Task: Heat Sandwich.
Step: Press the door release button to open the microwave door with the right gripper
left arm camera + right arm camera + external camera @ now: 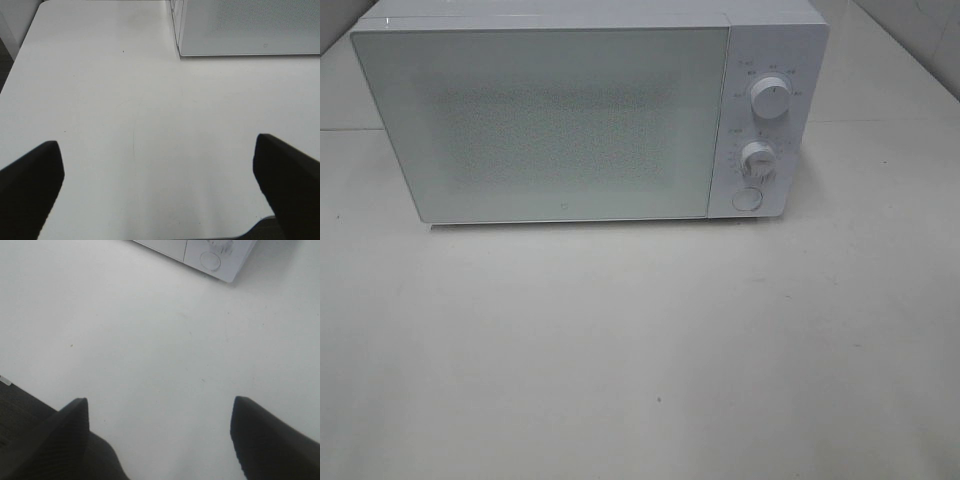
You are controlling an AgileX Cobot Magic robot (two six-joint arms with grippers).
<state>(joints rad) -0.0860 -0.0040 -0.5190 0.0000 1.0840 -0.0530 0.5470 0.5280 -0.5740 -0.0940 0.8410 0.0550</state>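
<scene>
Well, I cannot see the sandwich anywhere. It is not on the white table (pixel 640 350), and it is not in either wrist view. The microwave (pixel 570 120) sits at the far side of the table with its door (pixel 540 125) shut. The door is cloudy white, so I cannot tell if the sandwich is inside or somewhere out of view.

My left gripper (pixel 157 147) is wide open with nothing in it. It hangs over bare table, and the near left corner of the microwave is far ahead of it. My right gripper (pixel 160 404) is wide open and empty too. It also hangs over bare table, well back from the microwave. Neither arm shows in the high view, so both are back at the near side.

What matters most for me now is the round button (pixel 747 199). It sits low on the right end of the microwave, under the two knobs (pixel 771 100). I think it opens the door. My right wrist view looks toward that button, far ahead, and my left wrist view does not show it at all. So I judge the right arm is the nearer one to push it.
</scene>
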